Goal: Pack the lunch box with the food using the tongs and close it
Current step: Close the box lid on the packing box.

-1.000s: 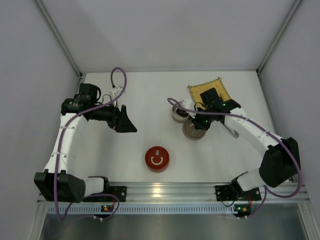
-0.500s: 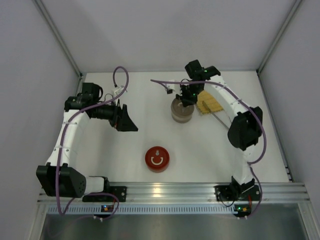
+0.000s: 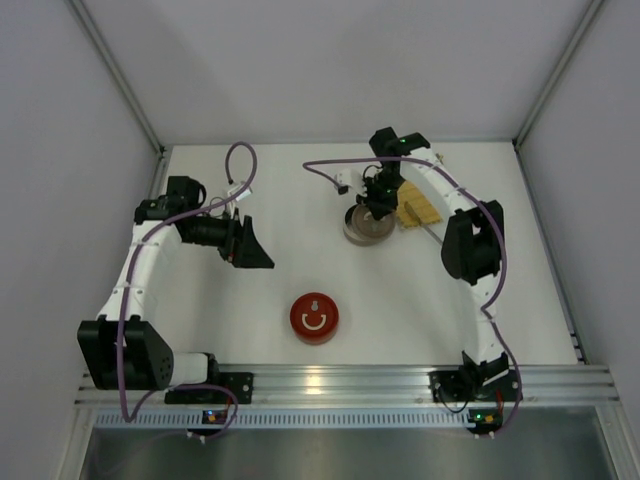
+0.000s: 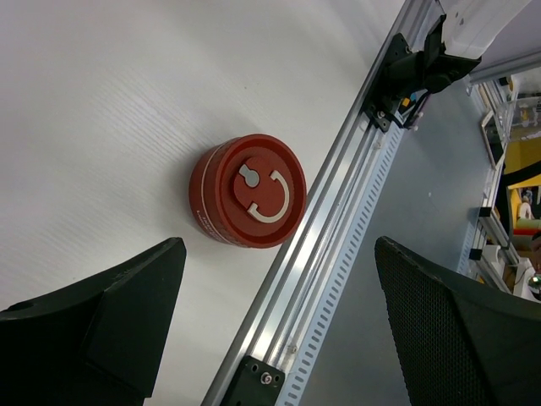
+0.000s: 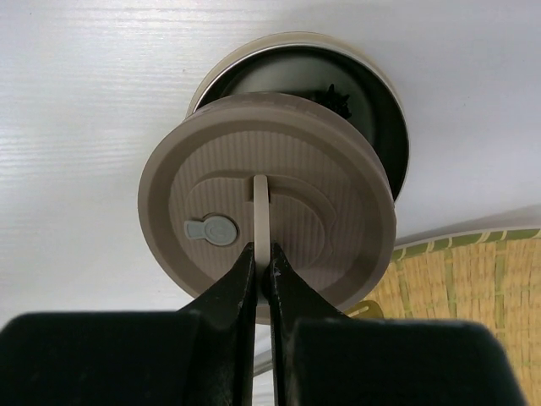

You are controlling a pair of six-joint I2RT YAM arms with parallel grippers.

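Top view, left fingers: hanging spread wide over the white tabletop, gripping nothing.
Top view, red tub: sitting well apart from the left fingers, nearer the arm bases and off toward the right arm's side.
Top view, right fingers: hanging directly over the lid, a round taupe disc.
Top view, yellow mat: lying just beside the right fingers, on the side away from the left arm.
Left wrist view, left fingers: standing wide apart, the red tub showing beyond the gap between them, close by the metal rail.
Right wrist view, right fingers: pressing together on the lid's thin upright tab, pinching it.
Right wrist view, lunch box: sitting beyond the fingertips under the off-centre lid, a crescent of its inside showing; whether lid and rim are touching cannot be told.
Right wrist view, dark piece of food: showing in that crescent, mostly hidden.
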